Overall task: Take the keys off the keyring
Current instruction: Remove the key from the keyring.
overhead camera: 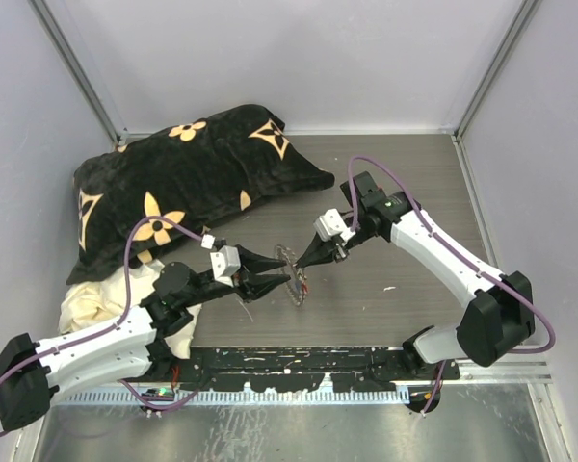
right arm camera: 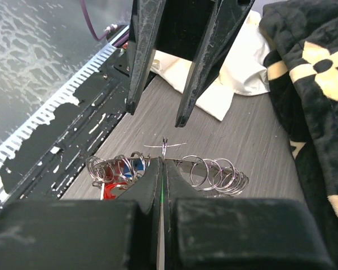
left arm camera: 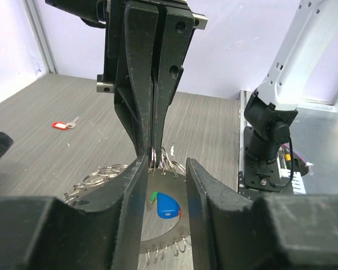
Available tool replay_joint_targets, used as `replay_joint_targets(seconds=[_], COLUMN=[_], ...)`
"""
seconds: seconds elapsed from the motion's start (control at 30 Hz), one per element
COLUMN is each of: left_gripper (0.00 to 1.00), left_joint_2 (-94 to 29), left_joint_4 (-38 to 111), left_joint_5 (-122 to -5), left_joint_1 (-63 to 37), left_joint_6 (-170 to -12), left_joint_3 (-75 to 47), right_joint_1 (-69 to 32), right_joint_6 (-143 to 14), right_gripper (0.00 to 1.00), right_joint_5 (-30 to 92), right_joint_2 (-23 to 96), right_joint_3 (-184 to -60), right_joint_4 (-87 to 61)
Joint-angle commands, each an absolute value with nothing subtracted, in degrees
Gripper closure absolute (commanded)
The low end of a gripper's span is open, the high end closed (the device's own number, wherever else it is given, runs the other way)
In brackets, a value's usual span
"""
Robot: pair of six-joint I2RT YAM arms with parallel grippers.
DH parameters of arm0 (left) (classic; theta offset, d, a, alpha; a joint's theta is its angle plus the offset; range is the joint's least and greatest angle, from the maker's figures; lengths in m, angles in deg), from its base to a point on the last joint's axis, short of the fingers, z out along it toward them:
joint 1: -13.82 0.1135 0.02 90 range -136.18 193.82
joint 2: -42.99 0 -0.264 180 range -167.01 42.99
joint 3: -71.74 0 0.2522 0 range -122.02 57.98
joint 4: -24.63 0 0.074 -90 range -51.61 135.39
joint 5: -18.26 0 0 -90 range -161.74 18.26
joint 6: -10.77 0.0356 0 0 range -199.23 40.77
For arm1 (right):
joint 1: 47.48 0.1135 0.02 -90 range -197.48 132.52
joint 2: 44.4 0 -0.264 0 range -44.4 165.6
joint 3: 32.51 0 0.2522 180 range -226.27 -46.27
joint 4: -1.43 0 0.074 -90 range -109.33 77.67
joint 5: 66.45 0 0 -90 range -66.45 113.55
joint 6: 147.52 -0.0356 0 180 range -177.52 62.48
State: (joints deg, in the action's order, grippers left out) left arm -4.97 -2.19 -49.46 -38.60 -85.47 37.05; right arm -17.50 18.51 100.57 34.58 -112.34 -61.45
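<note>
The right hand (right arm camera: 162, 163) is closed tight on the keyring (right arm camera: 217, 175), above the middle of the counter (overhead camera: 414, 173). The left hand (left arm camera: 164, 174) is half open around it (a blue key (left arm camera: 167, 206) shows between its fingers).

Well above the middle of the grey wood-grain counter (overhead camera: 405, 183), the keyring (overhead camera: 291, 272) is held on edge between the two arms. The left end effector (overhead camera: 273, 279) reaches it from the left, fingers parted around its rim. The right end effector (overhead camera: 304, 258) meets it from the far right, fingers drawn together to a point on the ring. A red key (overhead camera: 304, 288) shows at the ring's near rim. A black cushion (overhead camera: 188, 178) with tan flowers fills the far-left corner, lying over a cream cloth (overhead camera: 91, 298) at the left edge.
</note>
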Motion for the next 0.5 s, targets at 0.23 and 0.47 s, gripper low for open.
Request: replay_joint_targets(seconds=[0.23,0.47], left_gripper=[0.74,0.75], left_joint_2=[-2.5,-7.5], left_joint_4=[-7.9,-12.3], left_joint_5=[-51.2,-50.6], left_joint_1=[-38.5,-38.5], left_joint_6=[-80.2,-81.4], left_joint_3=[40.0,38.3], right_joint_1=[-17.7,-17.8], right_joint_6=[31.9,31.9], right_gripper=[0.99,0.99], right_joint_5=[104.8,105.7], right_joint_2=[35.4,35.8], right_joint_3=[-116.5,-116.1], right_joint_4=[-69.4,-69.4])
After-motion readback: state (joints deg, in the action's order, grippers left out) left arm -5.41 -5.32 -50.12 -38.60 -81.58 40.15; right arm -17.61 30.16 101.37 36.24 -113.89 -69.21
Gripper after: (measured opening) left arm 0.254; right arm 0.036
